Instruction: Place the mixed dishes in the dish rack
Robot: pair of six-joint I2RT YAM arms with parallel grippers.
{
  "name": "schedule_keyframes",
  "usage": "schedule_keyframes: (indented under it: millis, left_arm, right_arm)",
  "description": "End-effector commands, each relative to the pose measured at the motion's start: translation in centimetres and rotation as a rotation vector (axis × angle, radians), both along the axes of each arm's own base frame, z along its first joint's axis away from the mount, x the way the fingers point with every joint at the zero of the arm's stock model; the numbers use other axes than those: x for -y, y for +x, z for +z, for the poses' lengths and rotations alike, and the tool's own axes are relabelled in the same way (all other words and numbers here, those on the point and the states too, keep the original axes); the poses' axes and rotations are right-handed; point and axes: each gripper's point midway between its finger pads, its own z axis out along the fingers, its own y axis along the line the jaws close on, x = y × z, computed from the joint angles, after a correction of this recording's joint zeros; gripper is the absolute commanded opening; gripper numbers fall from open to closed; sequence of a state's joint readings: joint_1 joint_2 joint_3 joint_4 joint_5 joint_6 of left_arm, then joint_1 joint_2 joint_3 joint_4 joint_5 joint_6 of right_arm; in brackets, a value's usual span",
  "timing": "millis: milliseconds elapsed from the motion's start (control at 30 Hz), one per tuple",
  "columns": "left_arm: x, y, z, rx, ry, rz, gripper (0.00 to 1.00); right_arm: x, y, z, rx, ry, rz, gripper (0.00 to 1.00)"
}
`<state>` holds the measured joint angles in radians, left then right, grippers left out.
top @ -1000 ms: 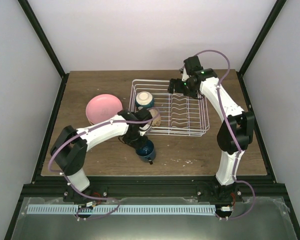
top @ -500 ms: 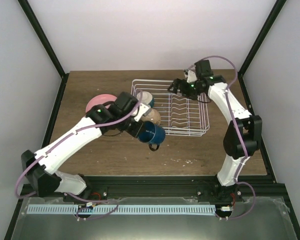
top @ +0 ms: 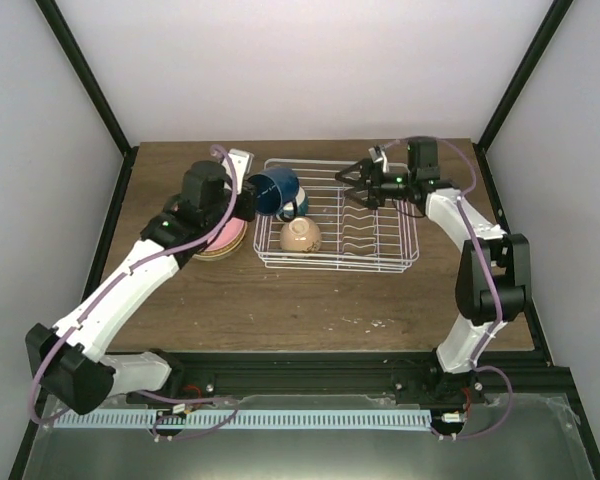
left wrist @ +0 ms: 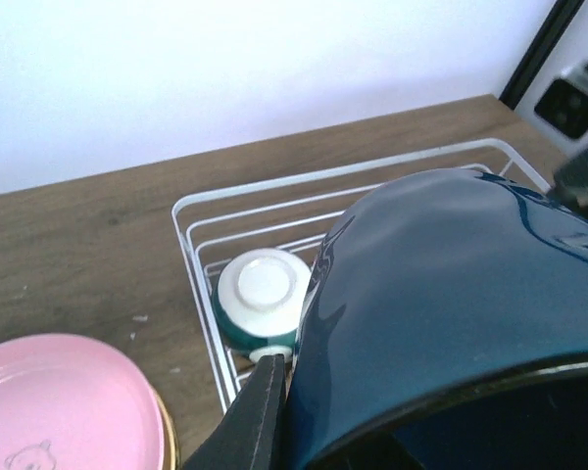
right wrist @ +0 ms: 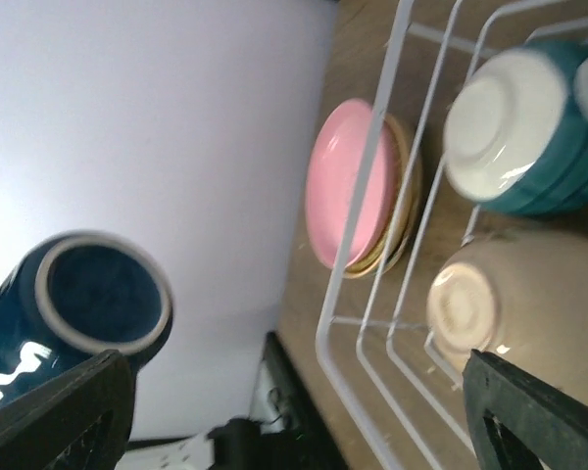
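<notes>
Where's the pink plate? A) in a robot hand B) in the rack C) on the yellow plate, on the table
C: the pink plate lies on the yellow plate on the table, outside the rack.

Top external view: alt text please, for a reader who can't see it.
The left tool holds a dark blue mug above the far-left corner of a white wire rack containing two upturned bowls. The right tool is open over the rack's far side, and a pink plate lies left of the rack.
</notes>
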<state>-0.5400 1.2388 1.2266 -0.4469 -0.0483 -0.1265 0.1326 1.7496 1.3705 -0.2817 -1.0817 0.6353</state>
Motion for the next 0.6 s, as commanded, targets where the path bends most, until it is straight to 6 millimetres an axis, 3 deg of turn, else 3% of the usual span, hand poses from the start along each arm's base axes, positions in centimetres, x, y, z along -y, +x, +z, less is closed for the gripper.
schedule_keyframes:
  millis: [0, 300, 567]
  left_arm:
    - [1.4, 2.5, 5.4, 0.218, -0.150, 0.004, 0.00]
    - [3.7, 3.4, 4.6, 0.217, -0.225, -0.081, 0.00]
    - [4.8, 4.5, 4.0, 0.200, -0.287, -0.083, 0.00]
  right_arm:
    - [-1.1, -2.7, 4.4, 0.049, 0.211, 0.137, 0.92]
    - [-1.7, -4.8, 5.6, 0.082, 0.260, 0.232, 0.79]
    - [-3.8, -6.2, 6.0, 0.107, 0.313, 0.305, 0.67]
